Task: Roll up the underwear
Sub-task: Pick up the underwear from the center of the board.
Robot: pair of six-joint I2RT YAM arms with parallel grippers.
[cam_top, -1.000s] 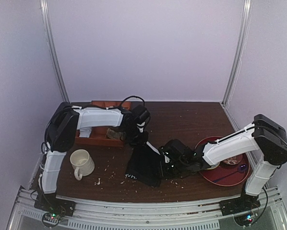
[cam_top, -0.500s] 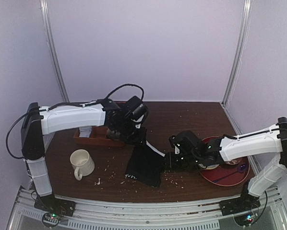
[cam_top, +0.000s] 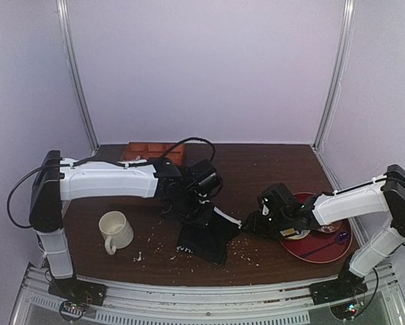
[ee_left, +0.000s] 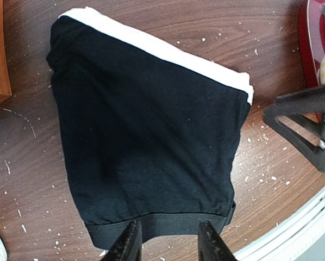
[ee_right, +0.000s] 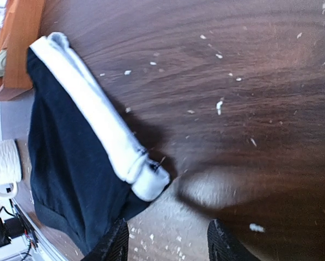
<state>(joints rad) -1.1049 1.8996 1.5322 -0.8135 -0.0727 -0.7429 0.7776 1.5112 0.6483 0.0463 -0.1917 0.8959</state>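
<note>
One black underwear (cam_top: pixel 206 238) lies flat on the brown table, its white-lettered waistband toward the near edge. In the left wrist view the underwear (ee_left: pixel 146 136) shows white edging along its far side. My left gripper (ee_left: pixel 170 244) is open and empty just above the waistband, with one fingertip (ee_left: pixel 131 243) over it. From above, the left gripper (cam_top: pixel 201 211) hovers over the underwear's far edge. My right gripper (cam_top: pixel 251 222) is open and empty, just right of the underwear. In the right wrist view the right gripper (ee_right: pixel 168 244) is beside the white rolled edge of the underwear (ee_right: pixel 70 163). No second brief is in view.
A cream mug (cam_top: pixel 116 230) stands to the left of the underwear. A red plate (cam_top: pixel 328 247) with small items sits on the right under the right arm. An orange-brown tray (cam_top: pixel 150 149) is at the back left. White crumbs are scattered on the table (cam_top: pixel 270 169).
The left arm has swung right and forward over the underwear. The right gripper has pulled back to the right, toward the plate. The underwear's far right corner now lies further right.
</note>
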